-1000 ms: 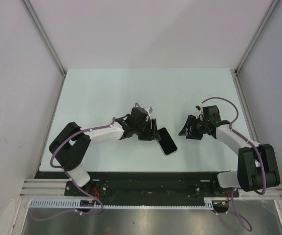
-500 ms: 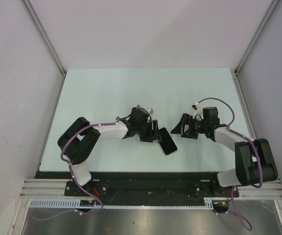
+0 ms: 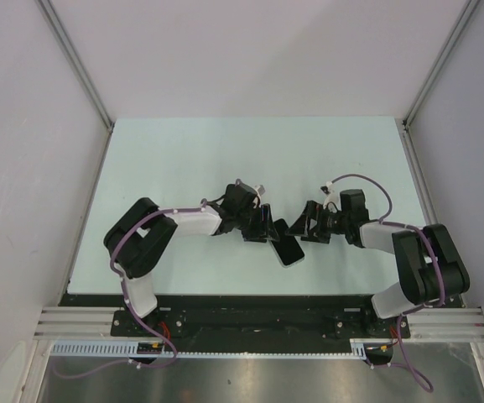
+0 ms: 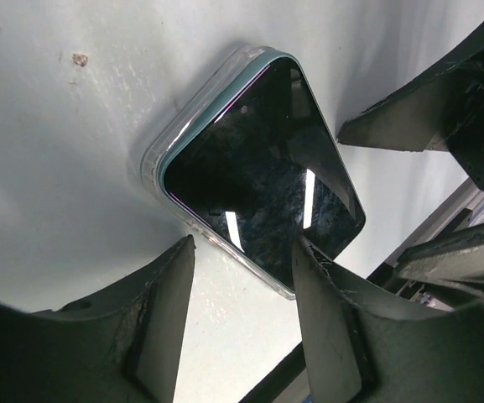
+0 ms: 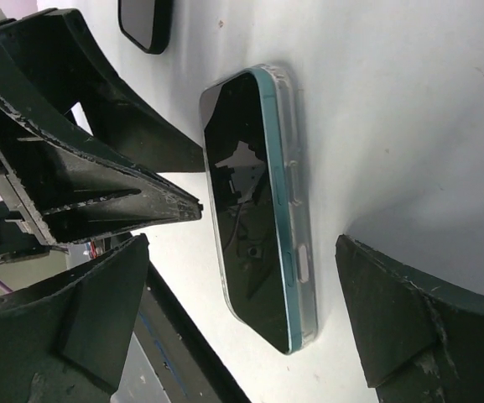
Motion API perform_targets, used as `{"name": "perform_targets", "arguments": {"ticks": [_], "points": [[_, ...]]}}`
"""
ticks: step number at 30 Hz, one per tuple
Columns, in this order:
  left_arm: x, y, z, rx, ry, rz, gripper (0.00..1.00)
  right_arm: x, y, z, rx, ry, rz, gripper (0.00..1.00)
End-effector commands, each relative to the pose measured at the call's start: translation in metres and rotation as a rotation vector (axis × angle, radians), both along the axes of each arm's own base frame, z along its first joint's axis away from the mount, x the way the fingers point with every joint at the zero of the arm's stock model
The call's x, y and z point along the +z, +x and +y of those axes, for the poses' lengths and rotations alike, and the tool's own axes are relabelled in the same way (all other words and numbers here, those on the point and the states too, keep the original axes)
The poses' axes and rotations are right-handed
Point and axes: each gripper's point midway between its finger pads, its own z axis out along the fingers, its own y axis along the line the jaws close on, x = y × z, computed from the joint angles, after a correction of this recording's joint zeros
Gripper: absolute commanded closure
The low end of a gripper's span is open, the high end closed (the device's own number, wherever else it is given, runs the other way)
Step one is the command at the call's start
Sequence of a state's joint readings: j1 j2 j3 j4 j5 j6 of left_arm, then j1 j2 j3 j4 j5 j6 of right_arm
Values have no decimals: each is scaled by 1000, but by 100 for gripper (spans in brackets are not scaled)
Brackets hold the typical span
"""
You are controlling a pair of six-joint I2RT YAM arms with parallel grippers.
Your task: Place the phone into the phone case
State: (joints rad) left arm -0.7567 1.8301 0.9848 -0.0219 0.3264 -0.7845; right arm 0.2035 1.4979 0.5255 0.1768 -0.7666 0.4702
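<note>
White arm shells (image 3: 193,223) between bulky black joints (image 3: 132,243), purple cables (image 3: 355,177) along both, left pincer (image 4: 242,243) and right pincer (image 5: 242,242) with scuffed black wedge fingers (image 4: 162,319)

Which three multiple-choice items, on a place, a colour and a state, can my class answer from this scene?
1. Where does the phone lie?
A. On the table, between the left tool and the right tool.
B. At the table's far corner.
C. In the air.
2. What colour is the phone's side?
A. Red.
B. Teal.
C. Yellow.
3. The right tool is:
A. shut on the phone.
B. shut, empty.
C. open.
Answers: 1 A, the top view shows it there; 2 B, a teal band runs along its side; 3 C, its fingers stand wide apart.
</note>
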Motion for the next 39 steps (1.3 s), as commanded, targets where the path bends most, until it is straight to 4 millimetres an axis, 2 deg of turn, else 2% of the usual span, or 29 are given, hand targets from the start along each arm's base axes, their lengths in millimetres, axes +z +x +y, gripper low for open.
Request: {"name": "perform_targets", "arguments": {"ticks": [1,7,13,19,20,25,28,32,35,39], "points": [[-13,-3,3,-4,13,45,47,-11,-7,12,25,3,24,3],[-7,-5,-3,-35,-53,45,57,-1,-13,26,65,76,43,3],[-2,-9,-9,-67,-104,45,65,29,-18,39,119,215,50,3],[1,-13,-10,-81,-136,41,68,42,-23,42,142,337,68,4],[1,-14,-11,-84,-142,43,68,51,-20,44,138,376,53,5],[2,-17,-8,-84,-146,39,68,33,-20,37,86,398,120,8],[1,-17,-7,-85,-144,34,68,24,-23,34,77,400,138,13],[0,-17,-6,-83,-139,35,68,24,-24,34,76,418,129,29],[-2,-18,-5,-82,-133,34,68,23,-23,32,64,425,137,37],[-4,-18,-2,-80,-122,27,68,22,-23,31,61,433,144,40]]}}
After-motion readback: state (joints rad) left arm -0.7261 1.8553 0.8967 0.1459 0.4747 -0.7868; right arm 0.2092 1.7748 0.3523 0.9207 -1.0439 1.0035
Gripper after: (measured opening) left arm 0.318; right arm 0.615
